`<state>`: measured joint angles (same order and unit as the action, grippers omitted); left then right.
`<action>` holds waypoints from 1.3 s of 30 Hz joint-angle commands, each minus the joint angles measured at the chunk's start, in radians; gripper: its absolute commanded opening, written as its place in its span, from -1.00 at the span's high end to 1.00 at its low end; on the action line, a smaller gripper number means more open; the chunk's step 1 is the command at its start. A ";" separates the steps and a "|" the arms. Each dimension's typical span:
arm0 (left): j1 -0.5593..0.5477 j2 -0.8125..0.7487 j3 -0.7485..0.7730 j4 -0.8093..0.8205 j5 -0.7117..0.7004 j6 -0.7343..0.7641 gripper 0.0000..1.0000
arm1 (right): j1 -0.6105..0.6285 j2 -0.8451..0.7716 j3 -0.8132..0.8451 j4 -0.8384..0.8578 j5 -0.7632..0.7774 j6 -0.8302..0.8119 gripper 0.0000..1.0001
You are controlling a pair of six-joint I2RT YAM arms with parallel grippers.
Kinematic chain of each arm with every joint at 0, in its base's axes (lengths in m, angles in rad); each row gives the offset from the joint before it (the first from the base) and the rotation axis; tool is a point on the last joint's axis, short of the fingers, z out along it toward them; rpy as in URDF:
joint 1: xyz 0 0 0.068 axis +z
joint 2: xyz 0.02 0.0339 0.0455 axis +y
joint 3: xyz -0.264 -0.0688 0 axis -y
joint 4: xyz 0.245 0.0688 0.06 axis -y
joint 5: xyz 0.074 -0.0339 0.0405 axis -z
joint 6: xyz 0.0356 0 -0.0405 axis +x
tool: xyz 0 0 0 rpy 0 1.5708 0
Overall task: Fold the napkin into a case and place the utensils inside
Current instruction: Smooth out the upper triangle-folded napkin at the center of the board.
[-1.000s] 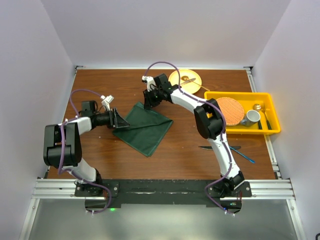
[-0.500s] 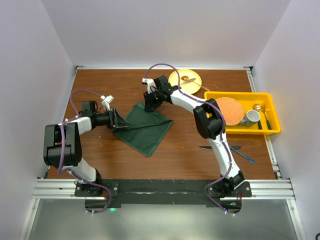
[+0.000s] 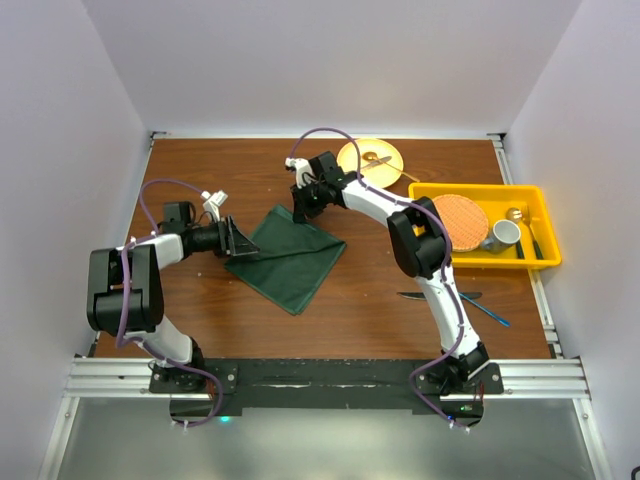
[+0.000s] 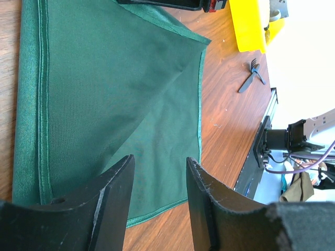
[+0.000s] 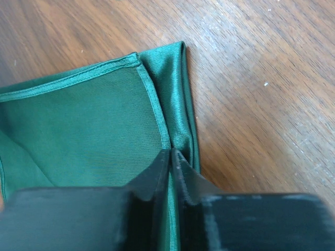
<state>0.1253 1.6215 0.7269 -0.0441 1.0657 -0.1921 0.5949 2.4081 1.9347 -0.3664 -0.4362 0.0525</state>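
The dark green napkin point(image 3: 287, 256) lies folded on the table, lying diamond-wise. My right gripper point(image 3: 299, 208) sits at its far corner. In the right wrist view the jaws point(image 5: 171, 152) are shut on the napkin's hemmed edge point(image 5: 155, 107), just behind the corner. At the napkin's left corner, my left gripper point(image 3: 240, 243) is held low and open. The cloth point(image 4: 104, 78) lies under and beyond its fingers point(image 4: 201, 188), with nothing between them. The knife point(image 3: 425, 296) and blue fork point(image 3: 487, 311) lie on the wood at the near right, small in the left wrist view point(image 4: 252, 76).
A yellow plate point(image 3: 352, 160) holding a metal utensil sits at the back. A yellow bin point(image 3: 482, 191) at the right holds an orange round mat, a mug and cutlery. Bare wood surrounds the napkin; the table's black front rail point(image 3: 320, 375) runs along the near edge.
My right gripper has closed its jaws on the napkin's far corner edge, shifting slightly. The left arm and the napkin's lie look unchanged.
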 commanded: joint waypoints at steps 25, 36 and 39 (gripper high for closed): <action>0.016 0.005 0.017 0.064 0.000 -0.015 0.02 | -0.047 -0.156 -0.069 0.055 -0.010 0.033 1.00; 0.013 -0.003 0.028 0.093 0.011 -0.038 0.08 | -0.052 -0.135 -0.086 0.035 0.065 -0.009 1.00; 0.014 -0.003 0.025 0.096 0.011 -0.040 0.11 | -0.050 -0.127 -0.088 0.035 0.074 -0.014 1.00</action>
<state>0.1307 1.6234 0.7269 0.0097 1.0615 -0.2218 0.5484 2.3169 1.8465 -0.3450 -0.4011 0.0647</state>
